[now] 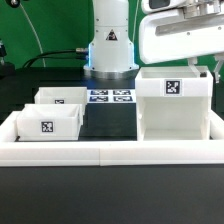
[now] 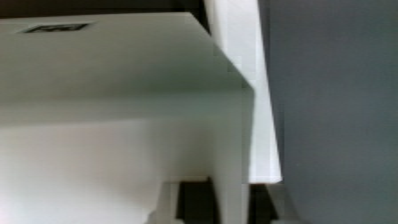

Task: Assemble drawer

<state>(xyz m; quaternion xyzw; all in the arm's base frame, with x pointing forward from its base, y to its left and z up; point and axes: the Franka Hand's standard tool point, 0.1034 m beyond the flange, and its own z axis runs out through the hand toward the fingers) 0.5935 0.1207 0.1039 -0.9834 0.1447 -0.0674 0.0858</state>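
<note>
At the exterior view's right, over the top corner of the tall box (image 1: 175,108), my gripper (image 1: 212,68) hangs low, its white hand just above the box's rim. In the wrist view my gripper (image 2: 231,205) straddles one thin wall of that tall box (image 2: 125,110): the dark fingers (image 2: 192,205) sit one on each side of the wall's edge, set only a little apart. I cannot tell whether the pads press the plastic or merely flank it. The box stands upright on the black table (image 1: 110,195), its square tag (image 1: 172,87) facing the camera. Well apart from it, at the exterior view's left, stand the two small open-top pieces, the front tray (image 1: 47,122) and just behind it the rear tray (image 1: 62,97), each showing a tag. Between the trays and the box lies the marker board (image 1: 111,97), flat before my base (image 1: 110,45). The long low border wall (image 1: 110,152) runs along the front of all of them.
</note>
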